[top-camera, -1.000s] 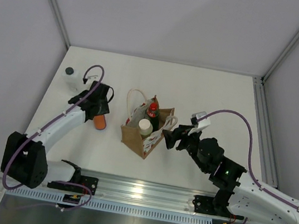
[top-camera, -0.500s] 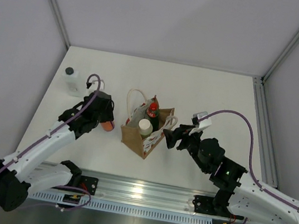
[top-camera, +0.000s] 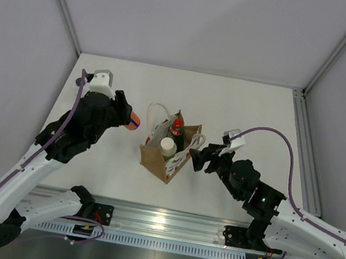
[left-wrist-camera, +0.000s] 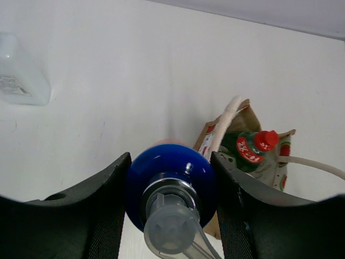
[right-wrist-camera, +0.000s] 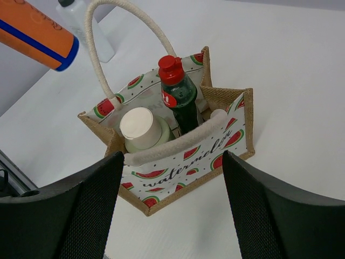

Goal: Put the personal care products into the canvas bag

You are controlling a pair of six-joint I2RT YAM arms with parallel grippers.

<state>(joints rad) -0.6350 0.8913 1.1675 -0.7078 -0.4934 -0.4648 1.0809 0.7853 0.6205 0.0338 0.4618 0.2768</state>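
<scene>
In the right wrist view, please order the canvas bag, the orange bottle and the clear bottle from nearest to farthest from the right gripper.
1. canvas bag, directly in front of the right gripper.
2. orange bottle, raised in the air beyond the bag, upper left.
3. clear bottle, farthest back, behind the bag's far handle, at the top.

orange bottle (right-wrist-camera: 35,32) — blue cap (left-wrist-camera: 170,181), brown bag (right-wrist-camera: 186,162) — watermelon print
</scene>
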